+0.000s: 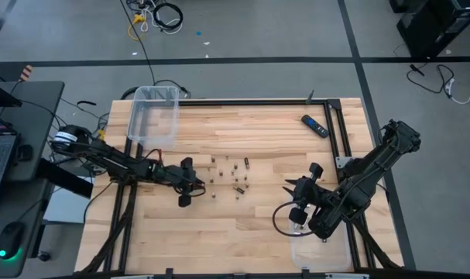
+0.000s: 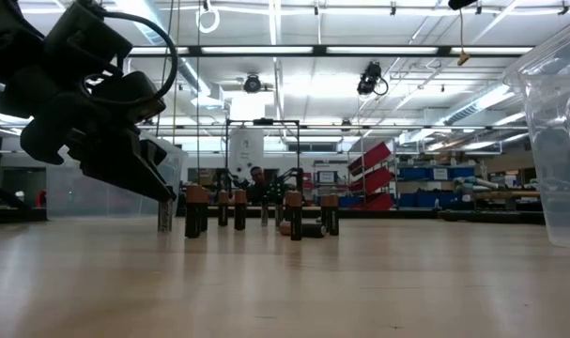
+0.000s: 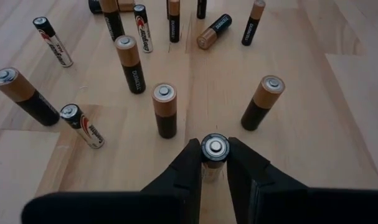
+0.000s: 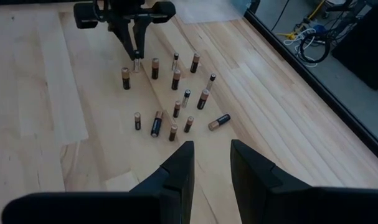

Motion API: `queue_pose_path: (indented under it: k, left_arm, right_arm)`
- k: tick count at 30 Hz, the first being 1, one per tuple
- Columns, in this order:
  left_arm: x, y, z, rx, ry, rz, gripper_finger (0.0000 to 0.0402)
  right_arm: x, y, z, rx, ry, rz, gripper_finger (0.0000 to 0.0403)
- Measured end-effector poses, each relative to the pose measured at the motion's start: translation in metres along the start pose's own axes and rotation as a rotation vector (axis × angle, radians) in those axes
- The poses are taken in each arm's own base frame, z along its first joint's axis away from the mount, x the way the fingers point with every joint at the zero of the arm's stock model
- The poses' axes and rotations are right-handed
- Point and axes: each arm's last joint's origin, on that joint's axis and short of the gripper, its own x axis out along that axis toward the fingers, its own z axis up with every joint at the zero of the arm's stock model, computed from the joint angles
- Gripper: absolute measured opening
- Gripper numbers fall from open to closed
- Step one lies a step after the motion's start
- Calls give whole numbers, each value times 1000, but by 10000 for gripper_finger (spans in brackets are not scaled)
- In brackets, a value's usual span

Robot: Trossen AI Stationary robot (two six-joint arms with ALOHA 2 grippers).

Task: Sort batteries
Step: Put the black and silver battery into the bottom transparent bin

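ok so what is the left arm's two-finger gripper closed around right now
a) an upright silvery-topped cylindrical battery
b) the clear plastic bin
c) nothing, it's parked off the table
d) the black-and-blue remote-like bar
a: in the left wrist view the left gripper has its dark fingers pressed on either side of an upright silvery-topped cylindrical battery, at the near edge of the cluster of standing batteries on the wooden table.

Left gripper (image 1: 197,184) at the edge of scattered batteries (image 1: 233,174) mid-table.
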Motion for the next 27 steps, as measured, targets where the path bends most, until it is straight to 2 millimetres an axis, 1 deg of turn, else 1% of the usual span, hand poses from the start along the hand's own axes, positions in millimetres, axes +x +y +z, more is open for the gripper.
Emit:
queue_pose_path:
  k: [10, 16, 20, 22, 27]
  left_arm:
    - [-1, -1, 2, -26, -10, -39, 54]
    - [-7, -2, 9, -31, -52, -57, 53]
    - [-15, -4, 19, -21, -112, -103, 53]
    - [-19, -5, 28, -9, -153, -125, 53]
    - [-31, -14, 53, 103, -268, -167, 53]
  right_arm:
    - [0, 0, 0, 6, -2, 4, 90]
    - [0, 1, 1, 11, -5, 7, 90]
    - [0, 1, 1, 2, -12, 4, 90]
    - [0, 2, 2, 8, -22, 6, 90]
    - [2, 4, 6, 31, -40, 22, 90]
